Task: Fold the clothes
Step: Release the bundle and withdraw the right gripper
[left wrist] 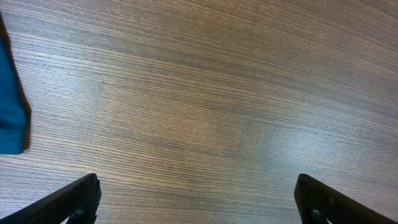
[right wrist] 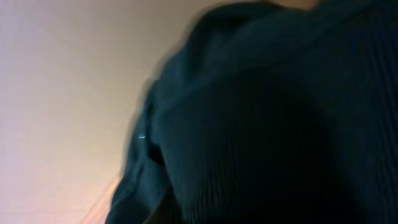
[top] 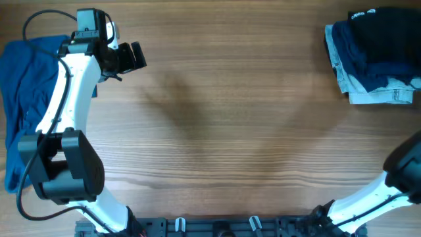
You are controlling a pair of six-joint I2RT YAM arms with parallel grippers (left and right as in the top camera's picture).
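Observation:
A bright-blue garment (top: 23, 99) lies crumpled at the table's left edge, and a strip of it shows in the left wrist view (left wrist: 9, 106). My left gripper (top: 135, 58) is open and empty over bare wood just right of it, with its fingers wide apart (left wrist: 199, 202). A dark teal-black cloth (right wrist: 267, 124) fills the right wrist view at very close range and hides the right fingers. The right arm (top: 401, 174) leaves the overhead view at the lower right, so its gripper is out of sight there.
A folded stack (top: 371, 52) sits at the back right corner, with a dark garment on top of light denim. The wooden table (top: 223, 118) spans the middle. The arm bases stand along the front edge (top: 217, 227).

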